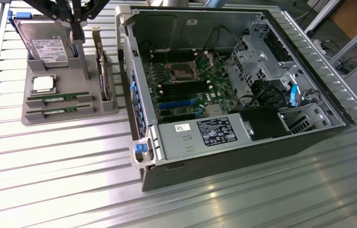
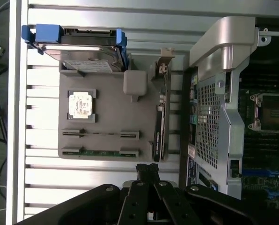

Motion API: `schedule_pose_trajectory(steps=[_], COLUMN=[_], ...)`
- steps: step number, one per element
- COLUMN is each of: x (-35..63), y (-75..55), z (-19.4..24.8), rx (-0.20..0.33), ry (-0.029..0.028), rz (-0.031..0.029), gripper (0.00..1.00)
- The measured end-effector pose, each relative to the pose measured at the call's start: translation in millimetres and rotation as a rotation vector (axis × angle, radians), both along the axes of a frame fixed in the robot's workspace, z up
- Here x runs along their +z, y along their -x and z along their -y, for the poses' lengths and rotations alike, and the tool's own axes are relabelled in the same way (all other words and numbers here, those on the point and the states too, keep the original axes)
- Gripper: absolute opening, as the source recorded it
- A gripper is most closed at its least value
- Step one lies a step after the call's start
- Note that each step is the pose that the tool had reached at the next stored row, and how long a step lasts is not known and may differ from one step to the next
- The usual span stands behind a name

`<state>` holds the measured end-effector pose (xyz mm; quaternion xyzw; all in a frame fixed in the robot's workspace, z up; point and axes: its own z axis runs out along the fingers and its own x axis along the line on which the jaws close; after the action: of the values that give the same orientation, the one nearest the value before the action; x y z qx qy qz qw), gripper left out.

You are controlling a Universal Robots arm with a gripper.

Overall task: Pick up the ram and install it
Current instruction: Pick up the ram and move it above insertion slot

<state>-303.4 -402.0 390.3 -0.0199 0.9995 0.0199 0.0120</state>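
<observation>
Surface: ribbed metal table point(image 1: 64, 161); the exterior view shows a grey parts tray point(image 1: 70, 118) at frame left and an open computer case point(image 1: 229, 156) at centre-right.
Ram, exterior view: the ram point(image 1: 59, 97) stands on edge in a tray slot at left of centre. A second ram stick point(image 1: 57, 111) sits in the slot just below it in the frame.
Claw, exterior view: the gripper point(image 1: 78, 38) hangs at upper left above the hard drive point(image 1: 49, 47), well apart from both sticks.
Claw, wrist view: the gripper point(image 2: 148, 168) has its fingertips pressed together with nothing held.
Ram, wrist view: the ram point(image 2: 100, 134) and second ram stick point(image 2: 100, 152) lie between the processor point(image 2: 81, 104) and the gripper.
Handling: the ram is judged light, stiff and thin, and fragile at the chips and contacts.
Grip point: the two flat faces near mid-length, between the end supports, clear of the seated contact edge.
</observation>
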Motion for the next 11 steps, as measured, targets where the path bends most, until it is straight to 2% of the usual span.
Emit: schedule_pose_trajectory(steps=[11], x=[0.0], y=[0.0], z=[0.0], rx=[0.054], ry=[0.0], rz=[0.0], gripper=[0.1])
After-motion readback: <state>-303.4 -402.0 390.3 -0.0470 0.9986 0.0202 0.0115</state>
